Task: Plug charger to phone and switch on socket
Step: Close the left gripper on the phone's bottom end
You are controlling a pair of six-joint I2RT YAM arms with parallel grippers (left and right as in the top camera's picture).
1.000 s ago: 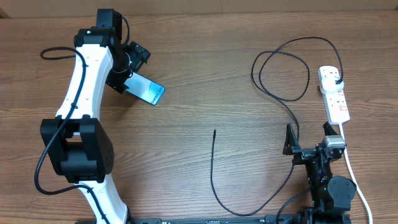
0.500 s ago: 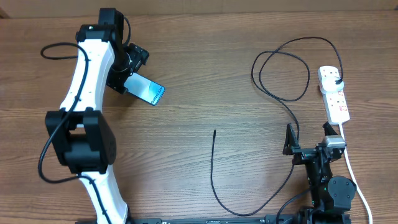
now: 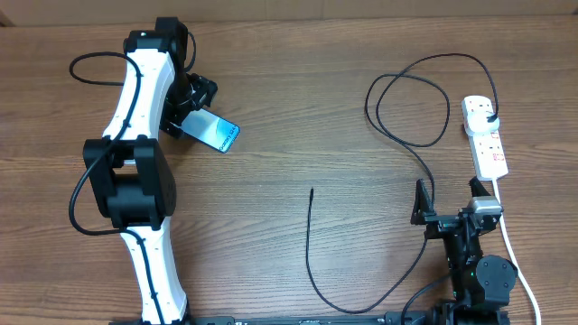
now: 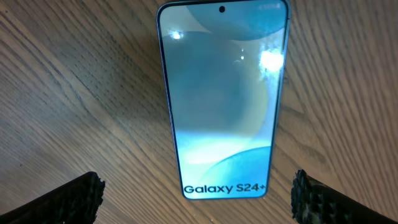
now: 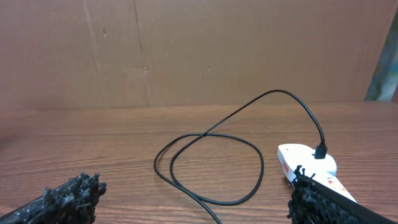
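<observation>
Left gripper (image 4: 196, 186): we see it at the table's (image 3: 271, 72) far left with its jaws spread wide and nothing held. One finger stands off each long side of the phone, level with its near end.
Phone (image 4: 224, 99): it lies flat and face up on the wood with the screen lit pale blue. It is slanted in the overhead view, well apart from everything else in the task.
Connector tip (image 3: 312, 190): it lies loose near mid-table, pointing away from us.
Charger (image 3: 308, 253): from the tip the thin black cable runs down, curves right, then loops up towards the strip.
Right gripper (image 5: 189, 186): it is raised at the near right edge, fingers wide apart and empty.
Socket (image 3: 488, 140): the white strip lies at far right, with the charger's plug (image 3: 489, 111) seated in its far end.
Step in hand: we judge it to be taking hold of the phone.
Doing it well: we should come down centred and close evenly on the two long edges. The short end nearest the wrist likely carries the port, so the fingers should sit further up and leave it free for the tip.
Writing: "Galaxy S24+" reads along the screen's near edge. The strip's red marks are too small for us to read.
</observation>
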